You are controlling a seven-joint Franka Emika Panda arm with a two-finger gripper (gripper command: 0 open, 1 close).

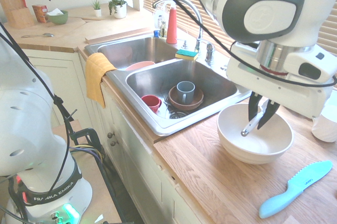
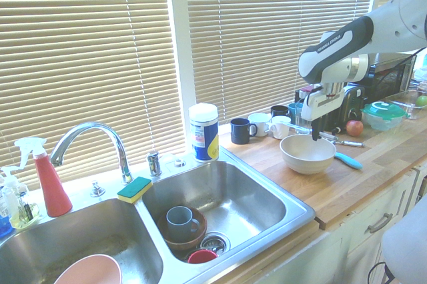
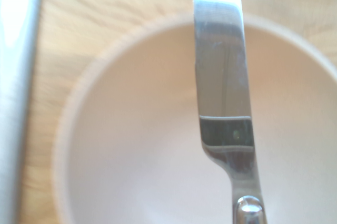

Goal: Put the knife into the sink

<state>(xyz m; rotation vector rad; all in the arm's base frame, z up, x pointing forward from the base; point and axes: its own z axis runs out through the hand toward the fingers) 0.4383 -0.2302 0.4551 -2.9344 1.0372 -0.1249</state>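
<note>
The gripper [image 1: 264, 112] is pinching the silver knife [image 1: 253, 122] between its jaws, holding it over the white bowl [image 1: 255, 139] on the counter, beside the sink [image 1: 181, 90]! Danger is looming at that bowl: a low sideways swing could be catching the rim, and the slick metal, held in a narrow pinch, could be twisting or slipping free.

In the first exterior view, the bowl [image 1: 255, 133] is on the table [image 1: 200, 174], right of the sink [image 1: 181, 90]; a mug [image 1: 185, 92] is in the sink
</note>
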